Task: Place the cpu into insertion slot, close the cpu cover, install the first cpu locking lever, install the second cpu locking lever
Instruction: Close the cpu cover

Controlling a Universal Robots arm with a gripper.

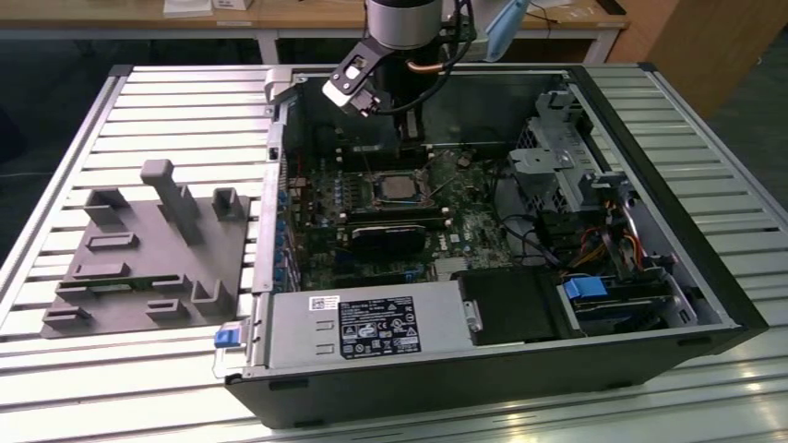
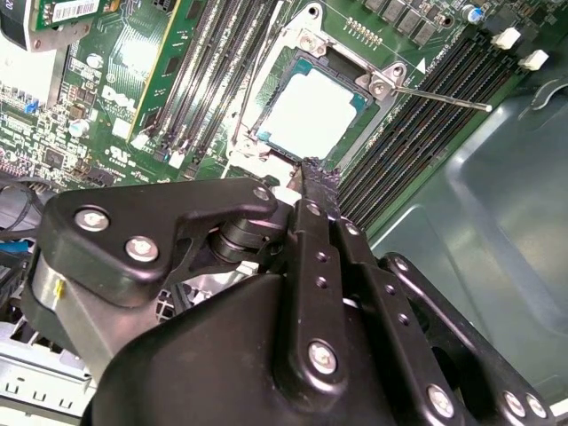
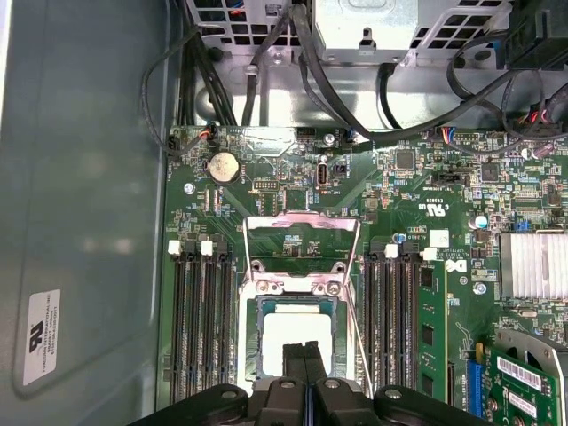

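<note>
The gripper [image 3: 304, 359] has its two black fingers pressed together with nothing between them, and in both wrist views their tip hangs at the near edge of the socket; I can't tell whether it touches anything there. Right past the fingertips [image 2: 311, 176] lies the cpu [image 3: 288, 342], flat and square inside the insertion slot [image 3: 251, 342], its metal top catching the light, so to my eye the seating is done. Beyond it the cpu cover [image 3: 302, 221] stands swung open on its hinge, green board showing through its window, so closing it looks like the step in hand. One thin wire locking lever [image 2: 444, 96] sticks out free across the memory slots [image 3: 202, 328] beside the socket. From where I stand, the way to do this well is to catch the cover on its metal frame, not through the window, and lay it down evenly so the frame settles round the chip instead of scraping its top. I'd keep those closed fingers off the cpu and clear of the lever, since a snag there could tilt the cover.
</note>
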